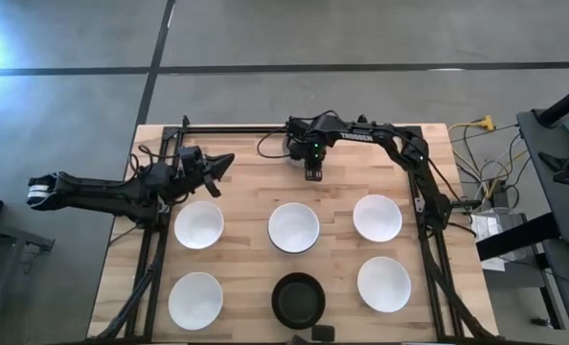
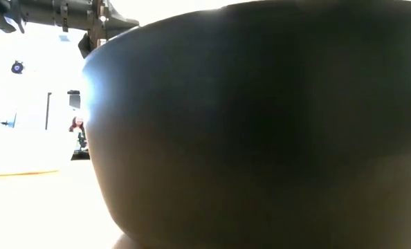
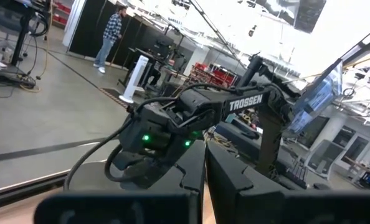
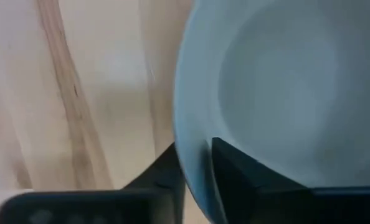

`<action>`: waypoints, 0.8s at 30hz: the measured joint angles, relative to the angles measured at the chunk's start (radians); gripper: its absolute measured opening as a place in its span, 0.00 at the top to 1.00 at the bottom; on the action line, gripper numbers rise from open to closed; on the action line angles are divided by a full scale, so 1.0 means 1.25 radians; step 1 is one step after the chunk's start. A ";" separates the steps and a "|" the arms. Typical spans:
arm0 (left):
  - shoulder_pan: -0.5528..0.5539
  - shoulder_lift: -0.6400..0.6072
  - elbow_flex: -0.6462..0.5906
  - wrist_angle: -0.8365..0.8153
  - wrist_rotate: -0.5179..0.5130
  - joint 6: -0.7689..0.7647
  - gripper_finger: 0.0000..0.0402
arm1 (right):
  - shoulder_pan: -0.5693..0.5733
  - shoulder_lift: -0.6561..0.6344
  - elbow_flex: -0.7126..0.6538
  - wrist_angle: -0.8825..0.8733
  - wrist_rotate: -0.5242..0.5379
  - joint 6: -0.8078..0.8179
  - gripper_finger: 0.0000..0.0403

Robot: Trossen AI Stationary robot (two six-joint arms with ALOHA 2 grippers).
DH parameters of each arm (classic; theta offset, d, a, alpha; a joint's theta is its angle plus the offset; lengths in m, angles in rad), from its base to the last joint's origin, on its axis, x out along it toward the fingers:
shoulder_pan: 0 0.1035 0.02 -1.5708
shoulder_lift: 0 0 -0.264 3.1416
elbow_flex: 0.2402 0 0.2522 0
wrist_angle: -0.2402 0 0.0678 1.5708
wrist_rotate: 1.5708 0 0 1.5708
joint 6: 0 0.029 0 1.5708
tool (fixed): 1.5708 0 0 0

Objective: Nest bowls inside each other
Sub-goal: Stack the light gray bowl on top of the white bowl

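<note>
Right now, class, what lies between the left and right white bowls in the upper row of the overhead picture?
A third white bowl sits between them, apart from both; the high view shows it.
</note>
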State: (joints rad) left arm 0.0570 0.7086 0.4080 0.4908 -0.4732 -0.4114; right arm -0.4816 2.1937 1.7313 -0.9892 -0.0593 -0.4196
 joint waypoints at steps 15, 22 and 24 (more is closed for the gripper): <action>0.000 -0.040 0.001 -0.001 0.000 0.005 1.00 | 0.049 -0.183 0.000 -0.025 -0.091 0.137 0.98; 0.000 -0.052 0.001 -0.002 0.000 0.007 1.00 | 0.169 -0.330 -0.001 -0.019 -0.129 0.208 0.98; 0.000 -0.052 0.001 -0.002 0.000 0.025 1.00 | 0.215 -0.359 -0.001 -0.018 -0.129 0.230 0.98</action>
State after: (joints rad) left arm 0.0574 0.6440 0.4091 0.4878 -0.4728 -0.3806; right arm -0.2129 1.7454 1.7298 -1.0115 -0.2202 -0.1315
